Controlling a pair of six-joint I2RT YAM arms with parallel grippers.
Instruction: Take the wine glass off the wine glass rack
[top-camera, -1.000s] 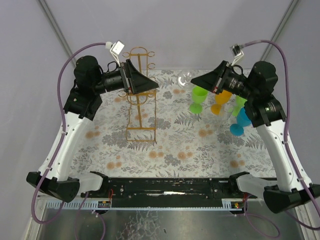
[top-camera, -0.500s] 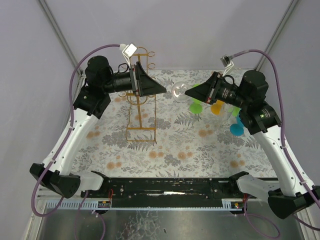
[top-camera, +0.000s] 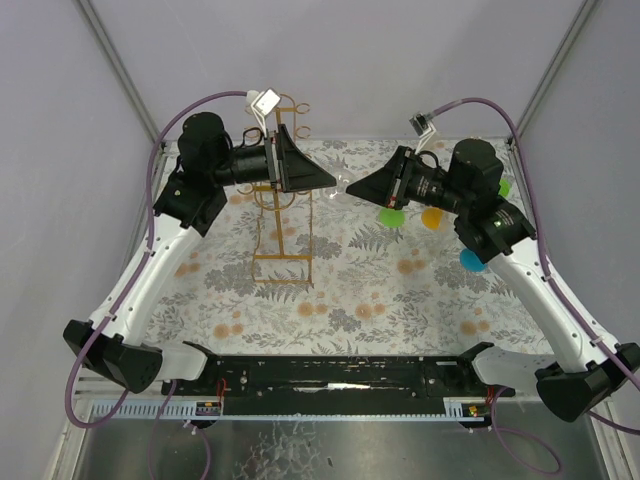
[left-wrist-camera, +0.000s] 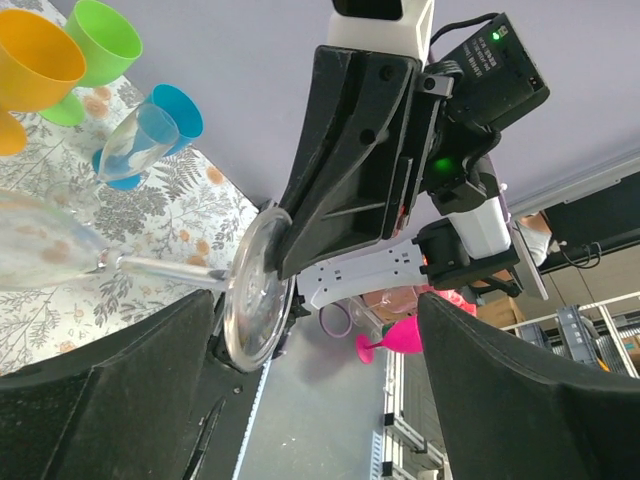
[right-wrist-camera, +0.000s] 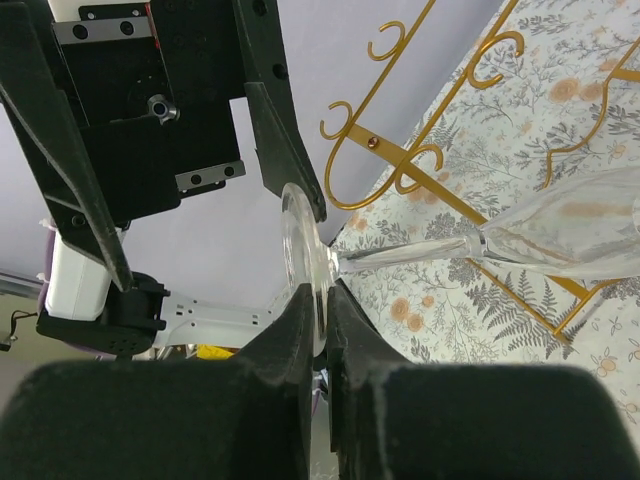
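My right gripper (top-camera: 352, 192) is shut on the round foot of a clear wine glass (top-camera: 338, 186) and holds it upside down in the air, right of the gold wire wine glass rack (top-camera: 283, 215). In the right wrist view my right gripper (right-wrist-camera: 322, 295) pinches the foot, and the glass's stem (right-wrist-camera: 420, 256) runs right in front of the rack's curled hooks (right-wrist-camera: 420, 150). My left gripper (top-camera: 322, 180) is open, its tips close to the glass foot. In the left wrist view the foot (left-wrist-camera: 255, 295) sits just past the wide-open left gripper (left-wrist-camera: 318, 310), not touching it.
Green (top-camera: 392, 217), orange (top-camera: 432, 217) and blue (top-camera: 472, 260) plastic goblets stand at the back right under my right arm. In the left wrist view a second clear flute (left-wrist-camera: 130, 145) stands among them. The rack stands upright at the back left of the flowered mat.
My right arm has swung left, carrying the glass from above the goblets to the middle. My left gripper has moved right, and the two grippers now nearly meet.
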